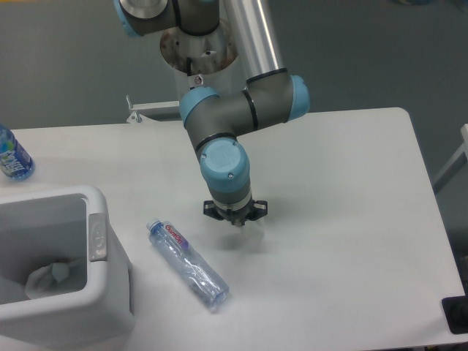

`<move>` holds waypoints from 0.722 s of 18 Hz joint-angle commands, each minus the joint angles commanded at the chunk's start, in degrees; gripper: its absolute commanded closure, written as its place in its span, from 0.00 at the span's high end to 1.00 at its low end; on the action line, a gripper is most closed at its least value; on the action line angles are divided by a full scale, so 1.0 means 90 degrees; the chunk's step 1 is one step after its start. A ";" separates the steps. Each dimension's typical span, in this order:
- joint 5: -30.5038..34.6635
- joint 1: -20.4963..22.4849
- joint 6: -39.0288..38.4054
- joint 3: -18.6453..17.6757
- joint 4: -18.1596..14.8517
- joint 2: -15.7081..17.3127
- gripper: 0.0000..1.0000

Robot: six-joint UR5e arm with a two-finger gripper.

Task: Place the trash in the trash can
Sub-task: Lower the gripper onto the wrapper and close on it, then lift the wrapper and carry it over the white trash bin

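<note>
The clear bluish bottle (187, 264) with a white red-lettered label lies on its side on the white table, cap toward the upper left. The crumpled white wrapper (50, 277) lies inside the white trash can (110, 292) at the lower left, which has a grey tab (97, 237) on its right rim. My gripper (235, 218) points down above the table, to the right of and behind the bottle's cap end, apart from it. I cannot tell whether its fingers, below the wrist, are open or shut. A small clear object shows in it.
A bottle with a blue label (12, 156) stands at the table's far left edge, behind the trash can. A metal bracket (139, 111) sits at the table's back edge. A dark object (457, 314) shows at the lower right corner.
</note>
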 joint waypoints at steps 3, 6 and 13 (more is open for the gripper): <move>0.0000 0.0117 0.0040 0.0039 -0.0010 0.0059 0.00; -0.0088 0.0234 0.0108 0.0195 -0.0049 0.0253 0.00; -0.2418 0.1122 -0.0116 0.1083 -0.0029 0.1093 0.00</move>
